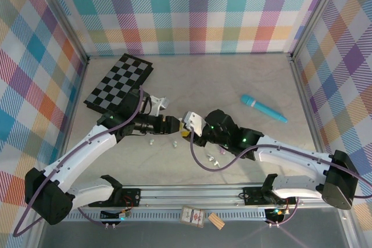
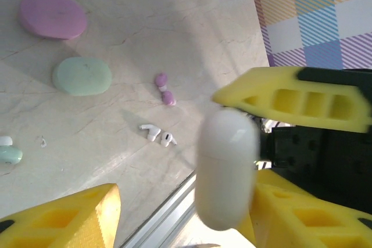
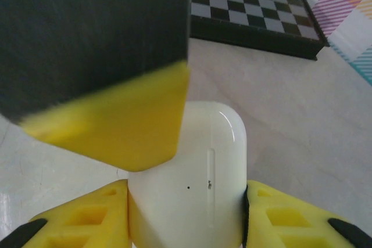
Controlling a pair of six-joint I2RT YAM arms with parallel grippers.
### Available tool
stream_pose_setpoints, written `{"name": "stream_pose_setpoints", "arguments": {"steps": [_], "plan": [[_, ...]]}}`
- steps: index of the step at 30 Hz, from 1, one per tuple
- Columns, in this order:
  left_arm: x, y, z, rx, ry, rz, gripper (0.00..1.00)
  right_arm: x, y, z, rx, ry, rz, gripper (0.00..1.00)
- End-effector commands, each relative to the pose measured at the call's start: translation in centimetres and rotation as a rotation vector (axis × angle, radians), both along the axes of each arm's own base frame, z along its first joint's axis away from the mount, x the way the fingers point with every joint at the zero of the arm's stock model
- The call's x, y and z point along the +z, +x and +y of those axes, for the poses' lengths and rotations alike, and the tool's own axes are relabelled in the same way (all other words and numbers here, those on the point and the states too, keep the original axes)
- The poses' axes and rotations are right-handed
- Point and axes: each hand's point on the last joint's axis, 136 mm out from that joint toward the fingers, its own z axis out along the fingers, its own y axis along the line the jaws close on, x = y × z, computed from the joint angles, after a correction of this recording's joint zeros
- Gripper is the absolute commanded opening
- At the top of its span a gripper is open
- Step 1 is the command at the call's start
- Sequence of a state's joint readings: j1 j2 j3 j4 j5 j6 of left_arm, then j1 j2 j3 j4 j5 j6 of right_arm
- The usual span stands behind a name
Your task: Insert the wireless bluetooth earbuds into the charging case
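Closest to the arm bases, on the pale tabletop (image 1: pixel 163 169), the wireless bluetooth earbuds are just lying around loose. From the left wrist camera we count a white pair (image 2: pixel 158 135) side by side, a purple pair (image 2: pixel 164 88) a bit beyond them, and a pale green one (image 2: pixel 9 155) at the frame edge. None of them is in a case, so we'd say the actual inserting hasn't started yet. A closed mint case (image 2: pixel 81 75) and a closed pink case (image 2: pixel 52 14) sit flat on the table further out.

Above the earbuds, both arms meet in mid-air. The right gripper (image 1: pixel 195 127) is clamped on the white charging case (image 3: pixel 186 172). Its yellow fingers (image 3: pixel 75 219) squeeze the body from both sides and leave the far end sticking out free. Our guess is that it's acting as a vise, holding the case steady and off the table so the other arm can work the lid, which looks shut to us.

The left gripper (image 1: pixel 174 125) sits right at that free end, jaws roughly half spread and not holding anything. One finger (image 3: pixel 116 120) is hard up against the case's upper corner, though we can't tell if it's actually touching. The other finger (image 2: pixel 64 219) is well apart from the case.

Further back, the turquoise pen-like stick (image 1: pixel 264 108) lies off to the right. The checkerboard (image 1: pixel 119 82) rests at the far left near the wall. Neither looks like it's in the way.
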State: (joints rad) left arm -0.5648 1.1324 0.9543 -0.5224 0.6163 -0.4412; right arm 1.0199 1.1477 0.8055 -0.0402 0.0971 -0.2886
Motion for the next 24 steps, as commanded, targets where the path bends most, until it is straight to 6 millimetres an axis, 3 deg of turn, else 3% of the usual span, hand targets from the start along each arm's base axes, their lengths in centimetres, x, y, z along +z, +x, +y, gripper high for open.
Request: {"name": "stream_pose_setpoints", "arguments": {"steps": [1,5,9,16,18,22,24], "plan": [[-0.4,-0.2,-0.3,-0.010,-0.003,0.019,0.63,1.5,-0.2,0.0,0.002,0.075,-0.006,0.37],[0.1,-0.2,-1.3,-0.037,-0.057,0.043,0.59,1.9,-0.3,0.2,0.019,0.084,-0.009,0.37],[0.3,-0.5,-1.8,-0.065,-0.083,0.063,0.47,2.0,-0.2,0.3,0.020,0.088,-0.016,0.37],[1.4,-0.9,-2.1,-0.096,-0.133,0.035,0.15,2.0,-0.1,0.2,0.013,0.090,-0.011,0.39],[1.8,-0.9,-2.0,-0.103,-0.137,-0.005,0.14,2.4,-0.5,0.2,0.033,0.103,0.004,0.48],[3.2,-1.1,-1.7,-0.148,-0.155,-0.163,0.13,3.3,-3.2,-0.1,0.193,0.112,0.100,0.78],[4.2,-1.4,-1.6,-0.187,-0.177,-0.290,0.14,4.1,-4.2,-0.8,0.250,0.146,0.159,0.86]]}}
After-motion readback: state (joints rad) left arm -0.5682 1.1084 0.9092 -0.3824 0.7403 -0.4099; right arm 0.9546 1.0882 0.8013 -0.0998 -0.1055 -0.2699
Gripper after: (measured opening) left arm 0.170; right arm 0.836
